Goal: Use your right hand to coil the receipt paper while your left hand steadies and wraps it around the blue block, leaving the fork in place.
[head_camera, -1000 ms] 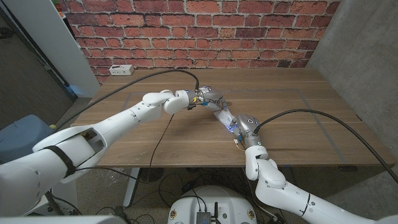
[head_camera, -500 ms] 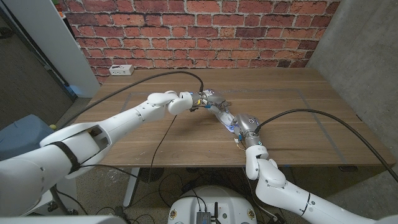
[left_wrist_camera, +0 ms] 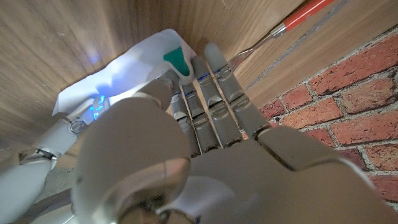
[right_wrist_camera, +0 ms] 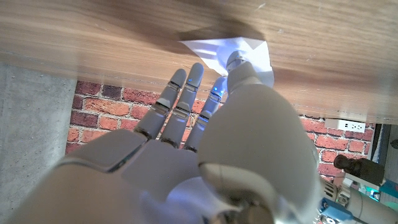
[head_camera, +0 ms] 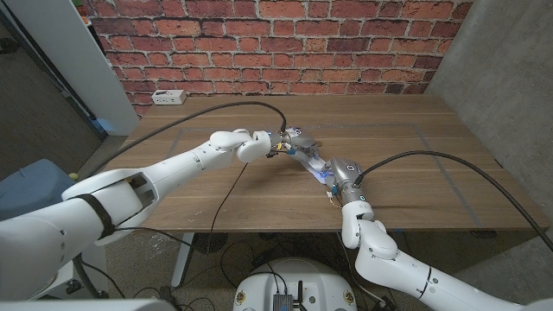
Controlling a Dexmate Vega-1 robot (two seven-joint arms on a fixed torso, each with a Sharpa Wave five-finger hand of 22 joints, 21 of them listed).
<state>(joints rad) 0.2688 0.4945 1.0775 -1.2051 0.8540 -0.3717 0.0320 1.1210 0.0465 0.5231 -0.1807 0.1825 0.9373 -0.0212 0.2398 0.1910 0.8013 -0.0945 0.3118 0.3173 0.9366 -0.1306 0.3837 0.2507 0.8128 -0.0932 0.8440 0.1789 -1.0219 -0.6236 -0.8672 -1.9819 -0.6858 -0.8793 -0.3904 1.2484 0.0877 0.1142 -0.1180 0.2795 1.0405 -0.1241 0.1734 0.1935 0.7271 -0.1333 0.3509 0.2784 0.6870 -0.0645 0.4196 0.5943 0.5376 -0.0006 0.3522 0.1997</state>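
Reaching in from opposite sides, both arms meet near the middle of the wooden tabletop (head_camera: 216, 186), where the white receipt paper (head_camera: 313, 161) lies as a short strip between the two hands. The left robot hand (head_camera: 292, 141) sits at the strip's far end; in the left wrist view its fingers (left_wrist_camera: 214, 93) extend together over the paper (left_wrist_camera: 118, 78), which carries a teal mark, but whether they pinch it or only press on it cannot be told. The right robot hand (head_camera: 344, 174) sits at the strip's near end; in the right wrist view its fingers (right_wrist_camera: 180, 102) reach out side by side with the thumb against the folded paper (right_wrist_camera: 233, 51), and its grip likewise cannot be made out. A blue glint shows by the right robot hand, too small to identify as the block. A fork (left_wrist_camera: 298, 17) with a red handle lies on the tabletop just beyond the left fingers, apart from the paper. A white power strip (head_camera: 169, 97) rests at the far left edge of the tabletop, before the brick wall (head_camera: 276, 43).
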